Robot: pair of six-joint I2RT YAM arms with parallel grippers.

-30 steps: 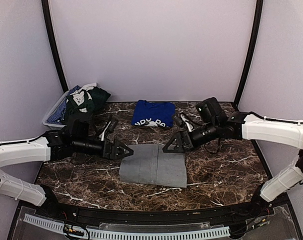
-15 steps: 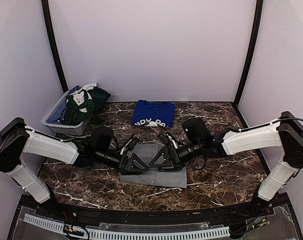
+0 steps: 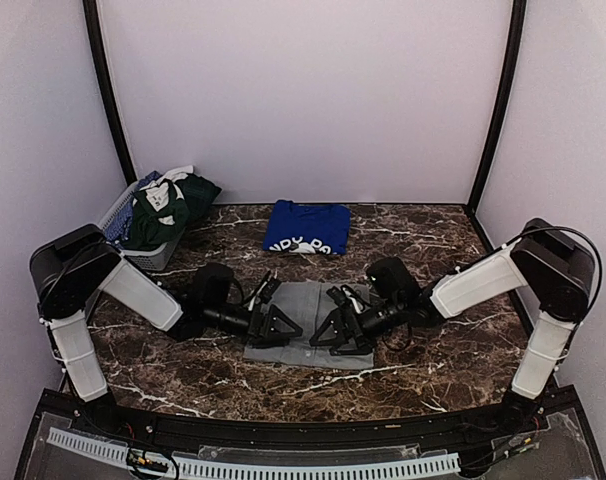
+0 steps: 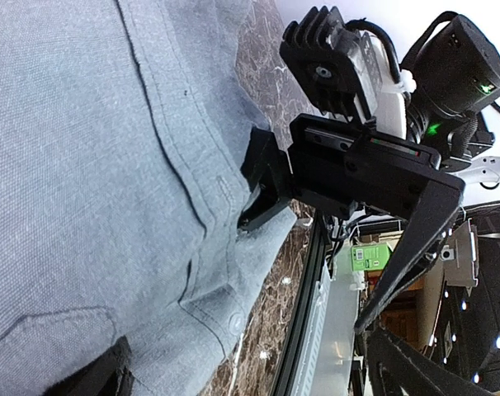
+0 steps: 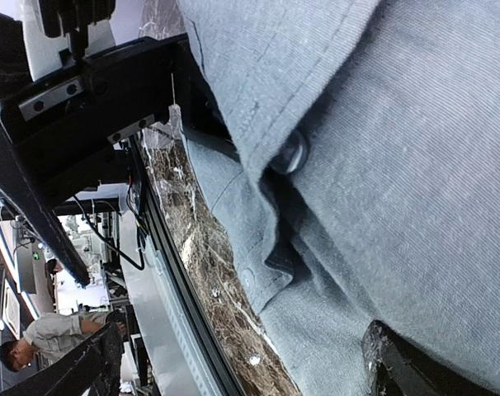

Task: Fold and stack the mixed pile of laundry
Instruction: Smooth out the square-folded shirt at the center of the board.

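A light-grey polo shirt lies folded flat at the middle of the marble table. Its button placket runs from back to front down its middle. My left gripper and right gripper face each other low over the shirt's near part, both open. In the left wrist view, the left gripper spans grey fabric, with the right gripper just ahead. In the right wrist view, the right gripper also spans the shirt. A folded royal-blue T-shirt lies at the back. Nothing is held.
A grey mesh basket at the back left holds dark-green and patterned garments. Bare marble table lies to either side of the shirt. The table's front rail runs close beside the shirt's near edge.
Both grippers have come in from the shirt's left and right sides and now sit low over its near middle, facing each other. Both stayed open. The shirt has shifted slightly toward the back.
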